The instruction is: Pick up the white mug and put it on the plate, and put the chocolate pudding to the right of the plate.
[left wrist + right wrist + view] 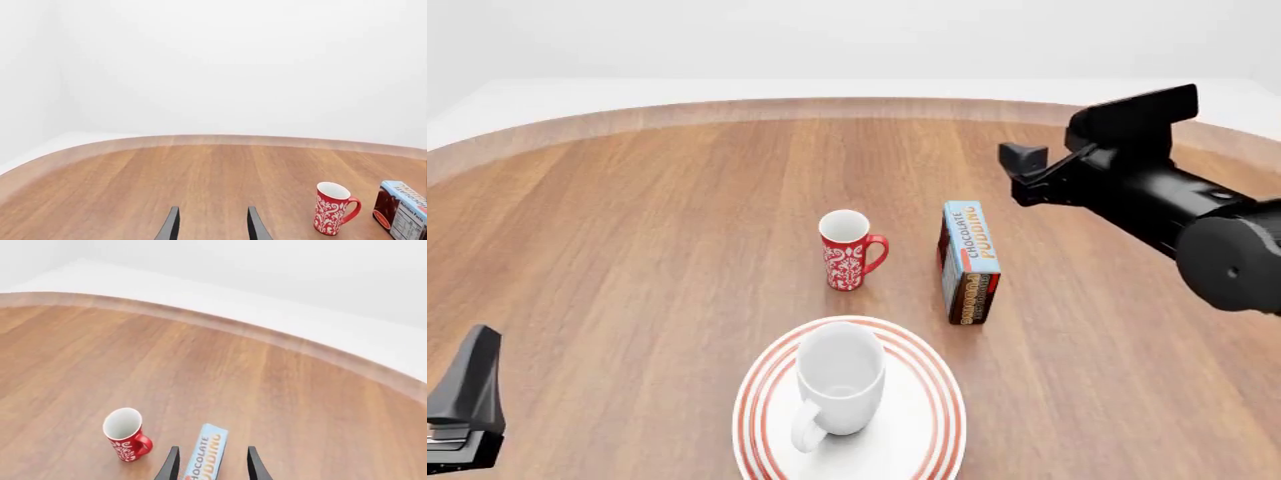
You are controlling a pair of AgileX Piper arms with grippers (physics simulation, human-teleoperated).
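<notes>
White mug: the white mug [838,385] stands upright on the plate [932,440], mouth up, its loop handle toward the near-left. It sits inside the red rings, so that half of the task looks done.

Plate: it lies flat on the tabletop [627,250] at the near middle, and it marks the spot against which the pudding's place is judged.

Chocolate pudding: the chocolate pudding [969,261] rests on a long side, blue lettered face up, beyond the plate and a little to its right. It is closer to the far-right of the rim than plainly beside it, so it probably needs carrying nearer and rightward.

Red mug: the red mug [849,250] stands upright just left of the carton and apart from it. It is no part of the task, only something to steer clear of.

Right pincer: the right pincer [211,462] hangs above the carton with fingers apart and nothing between them. In the right wrist view the blue face runs up the gap, which suggests it is lined up to straddle the narrow width.

Left pincer: the left pincer [211,224] is spread and empty, over bare wood at the near-left, well away from everything, likely parked so the right arm has room.

Risk: the red mug stands near the carton's left side, and a finger coming down there could nudge it.
</notes>
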